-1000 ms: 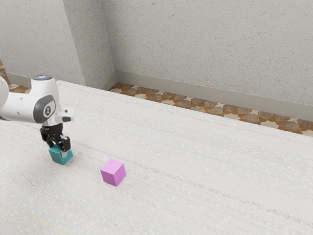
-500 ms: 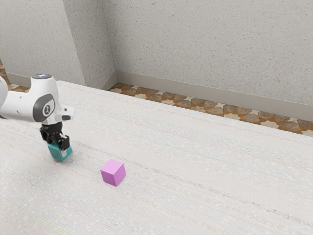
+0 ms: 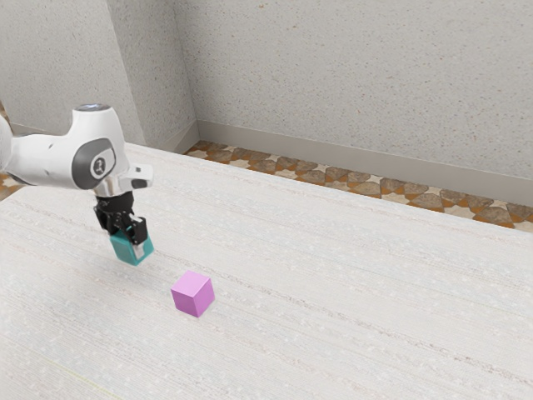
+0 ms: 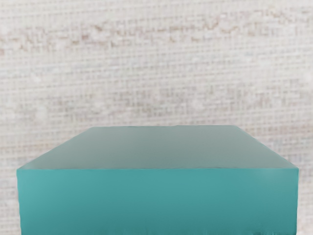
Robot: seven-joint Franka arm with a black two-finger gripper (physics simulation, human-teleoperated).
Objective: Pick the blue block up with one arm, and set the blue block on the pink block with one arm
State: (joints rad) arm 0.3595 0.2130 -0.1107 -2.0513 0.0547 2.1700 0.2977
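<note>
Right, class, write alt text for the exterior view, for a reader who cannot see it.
A white robot arm with a black gripper holds a teal block over a pale table, to the exterior view's left of a pink block lying on the table. Behind are speckled grey walls and a strip of stone-patterned floor.
</note>
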